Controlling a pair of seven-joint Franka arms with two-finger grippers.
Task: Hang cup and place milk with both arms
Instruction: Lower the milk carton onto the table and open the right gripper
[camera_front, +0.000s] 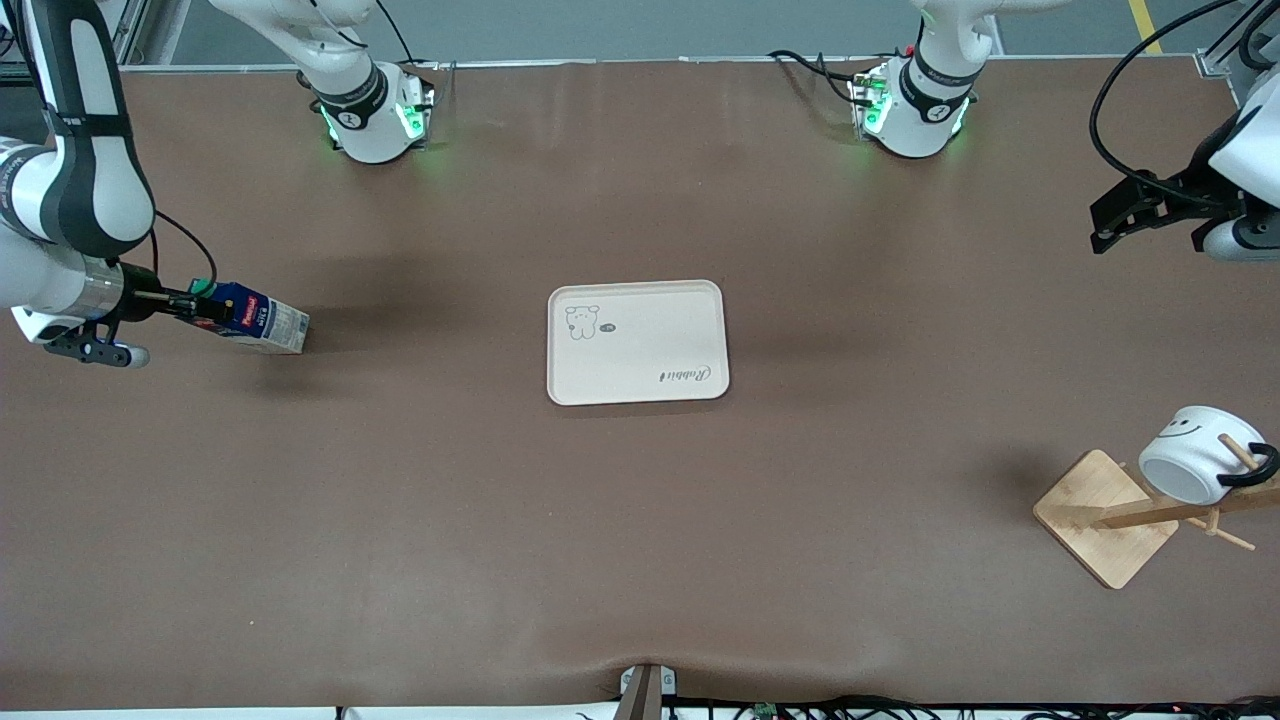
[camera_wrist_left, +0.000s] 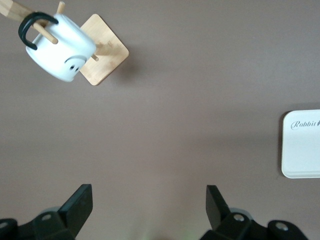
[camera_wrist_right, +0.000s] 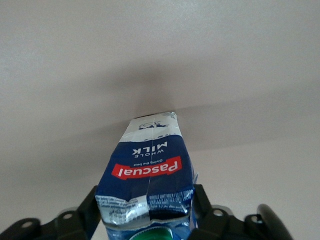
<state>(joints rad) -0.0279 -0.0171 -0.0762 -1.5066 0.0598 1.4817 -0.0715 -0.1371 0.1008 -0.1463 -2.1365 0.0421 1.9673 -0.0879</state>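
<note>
Milk reading "Pascual WHOLE MILK" between the right claw fingers, grip unclear, at the desk's right-arm end, "Rabbit" tray central amid bare desk, cup hung on rack, left claw open, holding nothing, over the left-arm end.

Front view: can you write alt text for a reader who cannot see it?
The right tool is at the top of the milk at the right arm's end of a brown table, while the left tool waits open in the air. A white tray lies mid-table, and the cup hangs on a wooden rack.
</note>
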